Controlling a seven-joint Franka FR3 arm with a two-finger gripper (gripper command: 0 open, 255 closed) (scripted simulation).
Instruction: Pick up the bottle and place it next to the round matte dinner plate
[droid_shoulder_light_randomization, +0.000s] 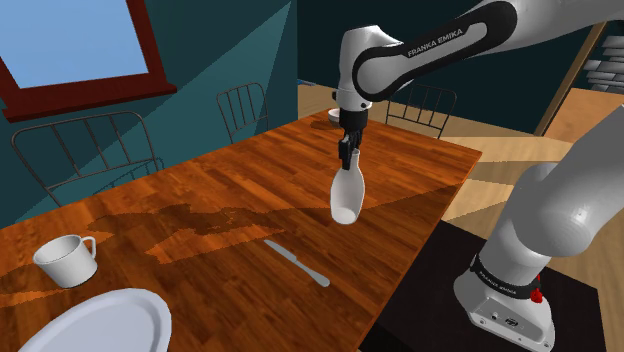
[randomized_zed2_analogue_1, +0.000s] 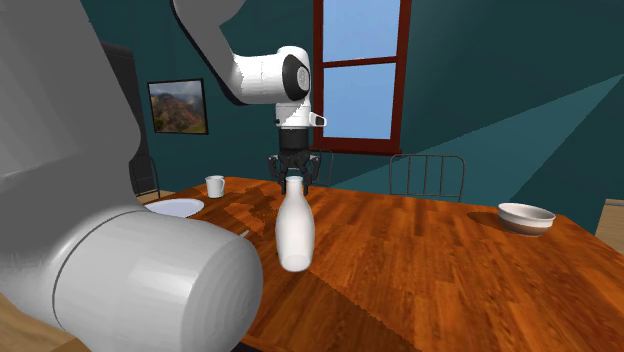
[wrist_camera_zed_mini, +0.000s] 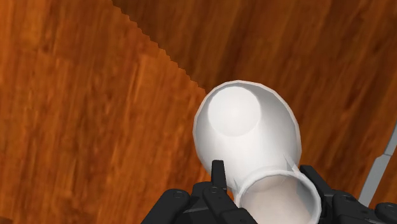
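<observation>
A white bottle (droid_shoulder_light_randomization: 347, 195) stands neck-up on the wooden table (droid_shoulder_light_randomization: 230, 180), its base resting on the surface. My black gripper (droid_shoulder_light_randomization: 346, 155) is open around the bottle's neck from above. In the second exterior view the bottle (randomized_zed2_analogue_1: 295, 230) stands under the gripper (randomized_zed2_analogue_1: 294, 178) near the table's middle. In the wrist view the fingers (wrist_camera_zed_mini: 218, 177) are open around the neck of the bottle (wrist_camera_zed_mini: 248, 124). The round white plate (droid_shoulder_light_randomization: 100, 325) lies at the shoulder view's lower left, well away from the bottle; the plate (randomized_zed2_analogue_1: 178, 207) sits at the second exterior view's left.
A white mug (droid_shoulder_light_randomization: 67, 260) stands beside the plate. A table knife (droid_shoulder_light_randomization: 297, 262) lies on the wood between bottle and plate. A white bowl (randomized_zed2_analogue_1: 526, 216) sits near the far table end. Metal chairs (droid_shoulder_light_randomization: 90, 150) line the table's far side.
</observation>
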